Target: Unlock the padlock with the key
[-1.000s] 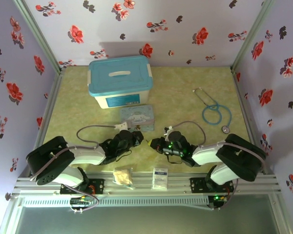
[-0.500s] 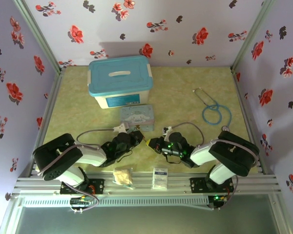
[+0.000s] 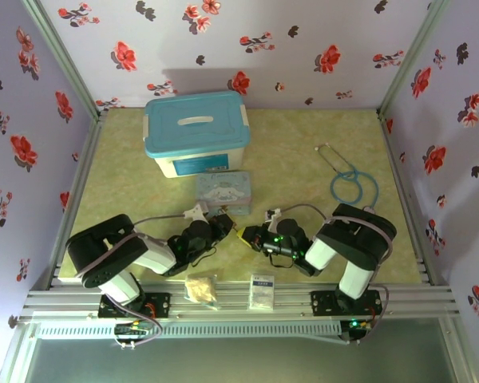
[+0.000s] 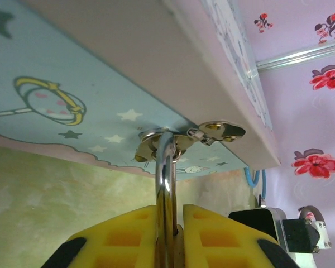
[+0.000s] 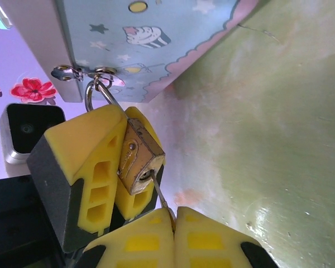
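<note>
Left pincer [image 5: 118, 167] is clamped on the padlock [image 5: 138, 161], its yellow pads [image 5: 95, 162] pressing the small brass body from both sides, with the lock's keyhole face turned toward the right pincer [image 5: 173, 229]. That one is closed tight on the key [image 5: 162, 195]: only the thin grey blade sticks out from between its pads, and its tip meets the keyhole; how far it has gone in I cannot tell. From the left wrist, the silver shackle [image 4: 166, 173] rises from between the pads and passes through the metal clasp [image 4: 218, 131] on the edge of the pale-blue cartoon tin [image 4: 72, 84], so the lock hangs on the tin. From above, both pincers meet tip to tip just in front of the tin, near the front middle of the green desk [image 3: 303, 144]. Behind the tin stands a white box with a blue lid [image 3: 195, 132]; a blue stethoscope [image 3: 353, 185] lies well apart to the right. A crumpled pale packet [image 3: 201, 287] and a flat white sachet [image 3: 262, 292] rest by the arms' bases.
</note>
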Robot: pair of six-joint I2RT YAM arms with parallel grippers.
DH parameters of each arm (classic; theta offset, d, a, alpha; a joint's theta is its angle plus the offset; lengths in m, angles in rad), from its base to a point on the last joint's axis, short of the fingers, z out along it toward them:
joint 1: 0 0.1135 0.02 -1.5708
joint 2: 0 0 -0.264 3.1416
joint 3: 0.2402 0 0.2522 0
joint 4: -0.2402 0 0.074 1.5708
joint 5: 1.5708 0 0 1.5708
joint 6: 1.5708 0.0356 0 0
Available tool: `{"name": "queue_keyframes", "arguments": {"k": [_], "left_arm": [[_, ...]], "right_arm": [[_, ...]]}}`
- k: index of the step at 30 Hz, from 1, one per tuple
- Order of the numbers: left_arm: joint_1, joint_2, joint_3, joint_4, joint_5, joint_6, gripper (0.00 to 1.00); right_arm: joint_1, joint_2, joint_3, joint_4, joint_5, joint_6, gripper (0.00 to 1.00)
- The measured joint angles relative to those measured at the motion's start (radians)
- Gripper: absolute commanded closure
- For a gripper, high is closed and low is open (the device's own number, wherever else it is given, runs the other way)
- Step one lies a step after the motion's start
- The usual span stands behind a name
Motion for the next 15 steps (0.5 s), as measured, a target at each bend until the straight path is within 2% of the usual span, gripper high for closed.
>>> {"name": "queue_keyframes", "arguments": {"k": [15], "left_arm": [[-0.001, 0.0, -0.005, 0.06, -0.012, -0.01, 1.0]], "right_arm": [[-0.026, -0.011, -0.009, 0.045, -0.012, -0.004, 1.0]]}}
